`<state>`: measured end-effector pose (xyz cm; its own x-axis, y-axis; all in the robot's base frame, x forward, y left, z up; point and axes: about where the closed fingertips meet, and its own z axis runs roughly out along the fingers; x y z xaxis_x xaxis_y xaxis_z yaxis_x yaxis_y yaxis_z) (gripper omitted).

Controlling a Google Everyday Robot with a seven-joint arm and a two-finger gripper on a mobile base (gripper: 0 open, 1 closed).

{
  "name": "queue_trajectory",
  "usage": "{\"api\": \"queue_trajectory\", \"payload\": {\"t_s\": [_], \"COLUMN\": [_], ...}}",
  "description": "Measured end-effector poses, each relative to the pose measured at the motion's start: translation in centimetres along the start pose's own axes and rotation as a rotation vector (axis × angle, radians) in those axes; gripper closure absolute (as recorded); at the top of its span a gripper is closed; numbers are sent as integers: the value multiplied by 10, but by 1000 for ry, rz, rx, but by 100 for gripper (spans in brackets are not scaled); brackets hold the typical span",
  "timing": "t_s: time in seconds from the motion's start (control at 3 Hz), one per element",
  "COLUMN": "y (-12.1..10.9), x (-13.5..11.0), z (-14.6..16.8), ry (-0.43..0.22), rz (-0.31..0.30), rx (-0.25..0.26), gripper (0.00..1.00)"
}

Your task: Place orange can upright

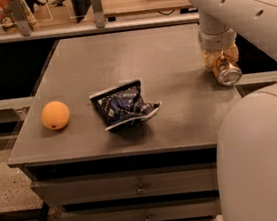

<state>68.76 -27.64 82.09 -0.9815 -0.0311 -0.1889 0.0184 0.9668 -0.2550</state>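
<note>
The orange can (227, 73) is coppery with a silver top. It lies tilted on its side at the right edge of the grey table (136, 52), its top facing the camera. My gripper (220, 61) comes down from the pale arm right over the can. Its yellowish fingers (208, 58) sit on either side of the can and are shut on it. The can's body is mostly hidden behind the fingers.
A crumpled dark blue chip bag (123, 106) lies at the table's middle front. A round orange fruit (55, 115) sits near the front left edge. Drawers (138, 187) are below the tabletop. My robot's pale body (263, 162) fills the lower right.
</note>
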Motion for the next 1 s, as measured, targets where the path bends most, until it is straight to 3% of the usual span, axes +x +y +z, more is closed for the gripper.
{"api": "queue_trajectory", "payload": {"t_s": [0.33, 1.0], "y": [-7, -40], "x": [0, 12], "z": [-2, -32], "ry": [-47, -225], "rz": [2, -10], "rx": [-105, -507], "gripper": [100, 100]}}
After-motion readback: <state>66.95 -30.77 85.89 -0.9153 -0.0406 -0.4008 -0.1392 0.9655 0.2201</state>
